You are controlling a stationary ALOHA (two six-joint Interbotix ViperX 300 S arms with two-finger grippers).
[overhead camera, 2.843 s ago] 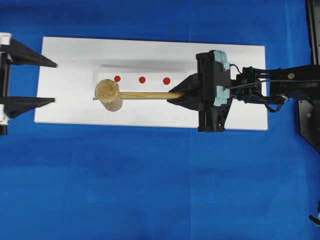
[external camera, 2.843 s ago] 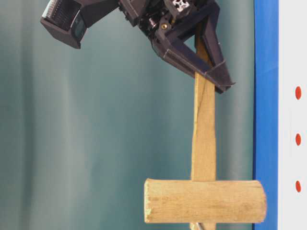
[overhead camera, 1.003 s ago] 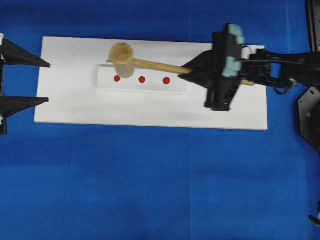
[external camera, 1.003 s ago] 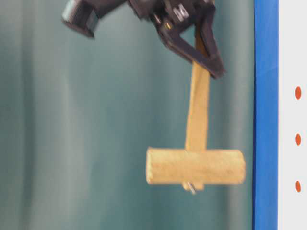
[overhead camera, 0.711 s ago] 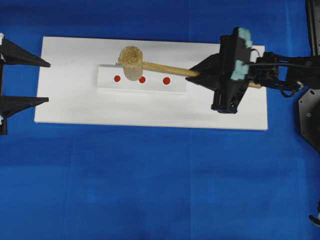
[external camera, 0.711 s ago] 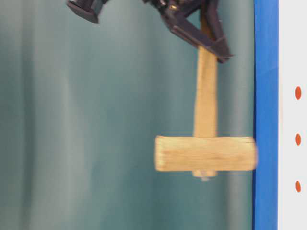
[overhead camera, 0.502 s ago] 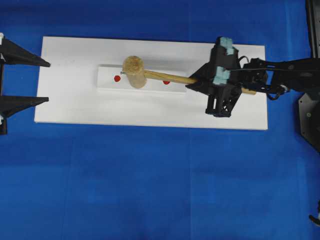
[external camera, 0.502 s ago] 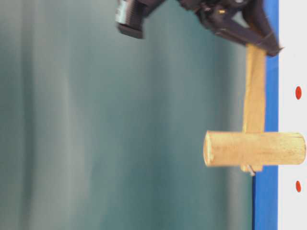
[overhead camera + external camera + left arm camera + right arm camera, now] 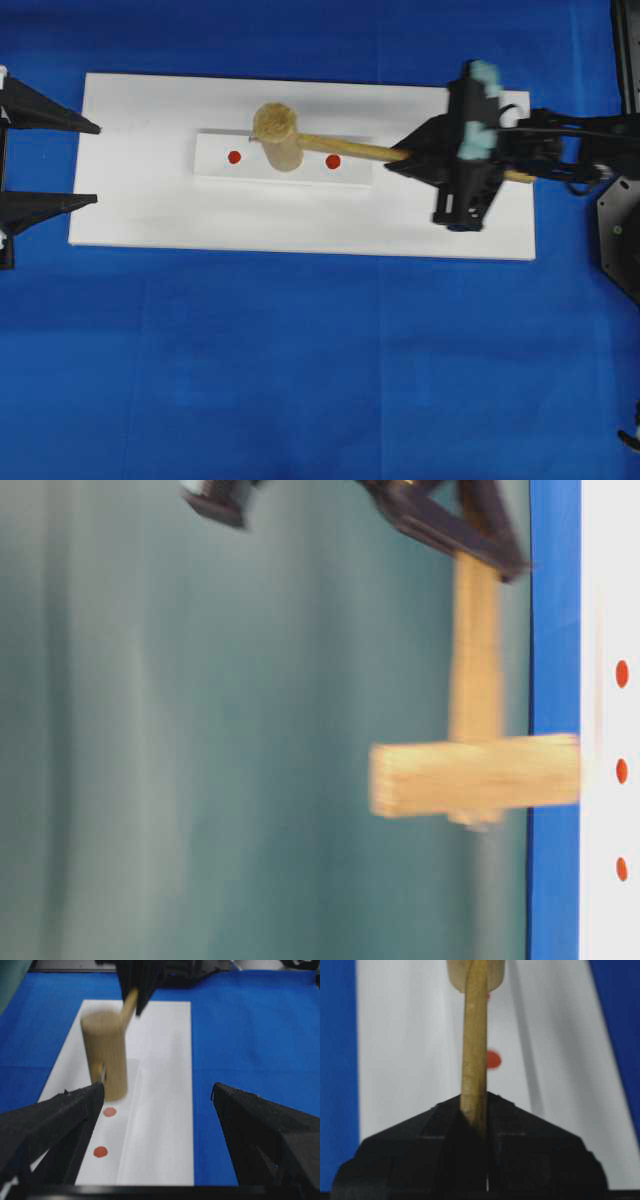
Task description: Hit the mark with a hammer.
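Note:
The hammer [image 9: 277, 133] is a light wooden mallet. Its head hangs just above the white block [image 9: 212, 160] and hides the mark in the overhead view. In the table-level view the head [image 9: 475, 775] is blurred, its face a little short of the mark [image 9: 621, 771], the middle red dot. The left wrist view shows the mark [image 9: 109, 1111] just below the head [image 9: 105, 1055]. My right gripper [image 9: 402, 157] is shut on the handle [image 9: 474, 1050]. My left gripper [image 9: 98, 163] is open and empty at the board's left end.
The block lies on a white board [image 9: 150, 215] on a blue cloth [image 9: 300, 370]. The two outer red dots [image 9: 234, 157] [image 9: 333, 161] flank the hammer head. The right arm [image 9: 570, 160] reaches in from the right edge.
Half a second ago the hammer head was down on the middle dot. Now it has risen just off the block, and my right gripper has drawn back to the right. The left gripper has not moved.

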